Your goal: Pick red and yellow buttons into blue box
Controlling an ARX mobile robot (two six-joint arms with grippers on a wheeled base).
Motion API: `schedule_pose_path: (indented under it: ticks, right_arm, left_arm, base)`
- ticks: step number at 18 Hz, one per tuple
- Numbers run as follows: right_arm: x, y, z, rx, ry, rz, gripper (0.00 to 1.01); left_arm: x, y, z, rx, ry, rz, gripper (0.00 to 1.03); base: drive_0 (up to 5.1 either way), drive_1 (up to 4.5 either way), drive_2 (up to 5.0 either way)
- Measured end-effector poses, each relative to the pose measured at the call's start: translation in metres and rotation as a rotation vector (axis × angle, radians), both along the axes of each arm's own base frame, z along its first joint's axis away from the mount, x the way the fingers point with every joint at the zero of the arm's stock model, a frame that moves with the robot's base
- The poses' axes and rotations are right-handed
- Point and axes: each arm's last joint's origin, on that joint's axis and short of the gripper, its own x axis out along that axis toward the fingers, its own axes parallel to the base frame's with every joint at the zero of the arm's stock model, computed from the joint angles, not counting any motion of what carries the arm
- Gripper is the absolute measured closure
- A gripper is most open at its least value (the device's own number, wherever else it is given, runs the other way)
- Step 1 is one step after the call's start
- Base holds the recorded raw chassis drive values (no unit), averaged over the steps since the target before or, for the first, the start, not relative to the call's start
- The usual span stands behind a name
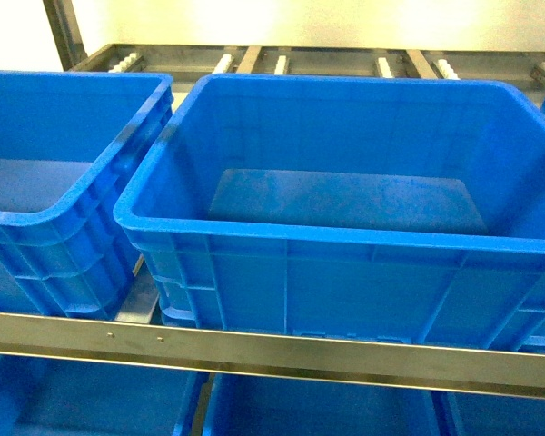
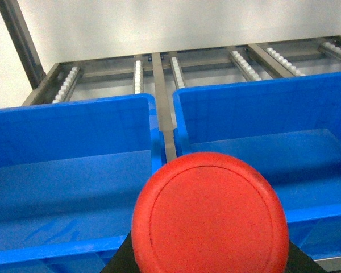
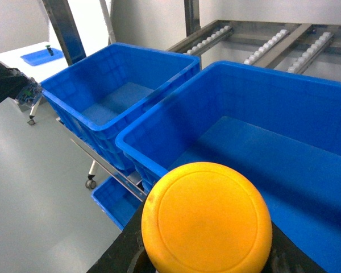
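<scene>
Pale wall panels back a steel flow rack [image 1: 282, 350] whose rails carry rows of small white rollers [image 2: 137, 77]. On it sit deep blue plastic crates with thick rolled rims and ribbed sides; the blue box [image 1: 345, 238] fills the middle of the head view, its smooth floor bare, with a neighbouring crate [image 1: 54, 182] just beside it on the left. More blue crates show on the shelf below. Neither arm appears in the head view. The left wrist camera looks over the round, matte red button [image 2: 210, 219] cap, held above the gap between two crates. The right wrist camera shows the yellow button [image 3: 207, 219] cap near the blue box's rim. The fingers of both grippers stand partly open, most likely stopped on the caps they hold.
</scene>
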Motion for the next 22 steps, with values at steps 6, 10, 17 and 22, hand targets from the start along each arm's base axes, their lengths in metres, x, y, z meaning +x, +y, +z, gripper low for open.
schedule_pose_path:
  ticks: [6,10,17,22]
  right_arm:
    - [0.000,0.000,0.000,0.000,0.002,0.000,0.72]
    - [0.000,0.000,-0.001,0.000,0.004,0.000,0.72]
    - [0.081,0.051,0.002,-0.036,-0.152,0.169,0.72]
    - [0.152,0.046,-0.020,-0.203,-0.233,0.084,0.72]
  left_arm:
    - [0.000,0.000,0.000,0.001,0.002,0.000,0.79]
    - [0.000,0.000,-0.001,0.001,0.005,0.000,0.79]
    - [0.000,0.000,-0.001,0.001,0.005,0.000,0.79]
    - [0.000,0.000,-0.001,0.001,0.004,0.000,0.79]
  base:
    - [0.1,2.29,-2.0]
    - [0.1,0.60,-0.4]
    - [0.0,0.00,0.0]
    - [0.0,0.00,0.0]
